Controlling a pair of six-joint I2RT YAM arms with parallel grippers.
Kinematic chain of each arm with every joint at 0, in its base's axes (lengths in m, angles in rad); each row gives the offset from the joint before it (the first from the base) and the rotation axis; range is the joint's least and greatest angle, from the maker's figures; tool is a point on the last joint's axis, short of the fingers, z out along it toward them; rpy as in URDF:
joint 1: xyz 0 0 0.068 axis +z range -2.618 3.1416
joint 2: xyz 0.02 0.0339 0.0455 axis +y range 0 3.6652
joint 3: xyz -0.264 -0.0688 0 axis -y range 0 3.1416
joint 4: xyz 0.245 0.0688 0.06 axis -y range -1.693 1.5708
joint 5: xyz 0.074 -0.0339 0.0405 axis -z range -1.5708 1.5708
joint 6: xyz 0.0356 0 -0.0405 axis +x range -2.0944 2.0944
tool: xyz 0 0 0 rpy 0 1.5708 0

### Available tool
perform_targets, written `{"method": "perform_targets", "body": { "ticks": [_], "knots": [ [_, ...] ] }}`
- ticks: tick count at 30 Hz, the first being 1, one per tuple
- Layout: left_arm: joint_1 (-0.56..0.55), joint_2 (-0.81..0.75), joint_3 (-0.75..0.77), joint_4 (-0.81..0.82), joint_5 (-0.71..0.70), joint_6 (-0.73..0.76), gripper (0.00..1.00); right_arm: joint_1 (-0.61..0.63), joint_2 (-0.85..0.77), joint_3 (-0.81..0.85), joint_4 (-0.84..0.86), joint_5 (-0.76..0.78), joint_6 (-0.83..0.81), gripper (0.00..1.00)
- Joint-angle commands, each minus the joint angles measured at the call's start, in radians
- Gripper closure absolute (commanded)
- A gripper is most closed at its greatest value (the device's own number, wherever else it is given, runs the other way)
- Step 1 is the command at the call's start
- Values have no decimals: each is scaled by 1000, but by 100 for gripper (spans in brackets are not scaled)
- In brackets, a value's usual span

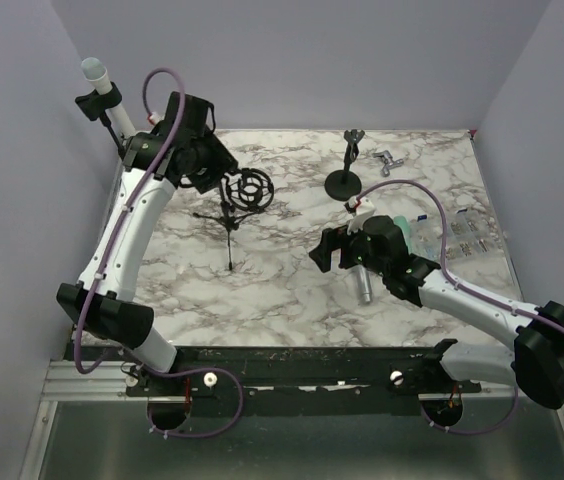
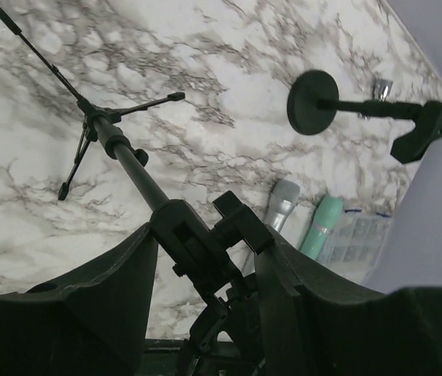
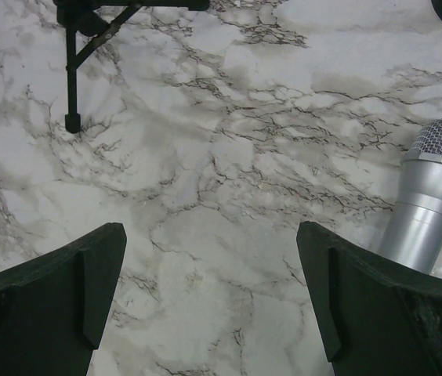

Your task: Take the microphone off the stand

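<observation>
Silver mesh-headed microphone (image 3: 432,204): we see it lying on the marble table (image 3: 229,141) beside the wide-open right gripper (image 3: 211,235). The left gripper (image 2: 205,243) clamps the black tripod stand (image 2: 127,157), with a teal microphone (image 2: 320,225) nearby.

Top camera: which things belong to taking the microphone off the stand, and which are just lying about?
For the job: silver microphone, tripod stand.
Lying about: round-base stand, teal object, plastic packet, metal piece.

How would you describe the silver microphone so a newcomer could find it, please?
On the marble table, look beside the right gripper. The silver microphone lies flat there; its metal mesh head distinguishes it from the mint-green microphone nearby.
</observation>
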Motion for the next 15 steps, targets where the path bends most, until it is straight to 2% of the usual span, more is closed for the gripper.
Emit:
{"method": "perform_targets", "body": {
  "ticks": [1, 4, 6, 12, 13, 15],
  "knots": [
    [-86, 2, 9, 149, 48, 207, 100, 1, -32, -31, 53, 19, 2, 0],
    [-88, 7, -55, 228, 175, 272, 100, 0, -59, -53, 84, 8, 5, 0],
    [-89, 37, -44, 227, 228, 313, 99, 1, -77, -67, 105, 7, 9, 0],
    [-88, 121, 28, 184, 256, 443, 95, 1, -103, -64, 122, 20, 52, 0],
    [-86, 120, 17, 203, 287, 468, 93, 1, -99, -59, 118, 15, 70, 0],
    [-86, 99, -55, 303, 360, 513, 77, 1, -87, -51, 124, 7, 132, 0]
  ]
}}
